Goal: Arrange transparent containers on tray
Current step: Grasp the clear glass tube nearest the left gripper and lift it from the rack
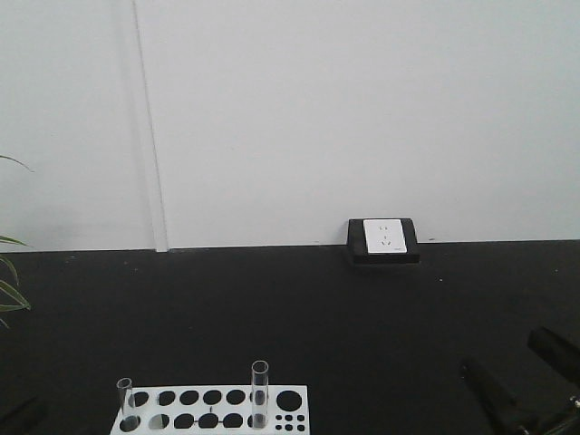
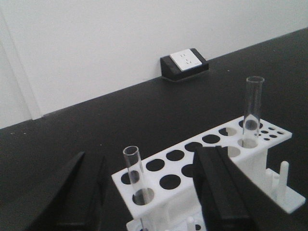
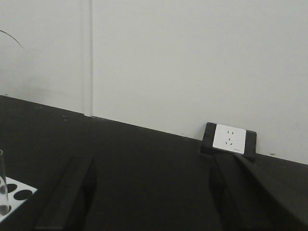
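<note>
Jaws agape: left gripper (image 2: 145,155) before shorter tube (image 2: 133,169)

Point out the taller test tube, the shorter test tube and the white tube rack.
taller test tube (image 1: 260,391): front-facing view, middle of its glass wall.
shorter test tube (image 2: 134,173): left wrist view, middle of its glass wall.
white tube rack (image 1: 178,409): front-facing view, top plate between the two hole rows.

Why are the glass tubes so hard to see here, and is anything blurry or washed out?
Front view: flat, even light with no hard shadows; the taller tube and shorter tube show mainly as pale outlines against the black table. Left wrist view: the left gripper's fingers are soft, dark blurs up close. Right wrist view: grainy, and the right gripper's fingers nearly melt into the table.
</note>
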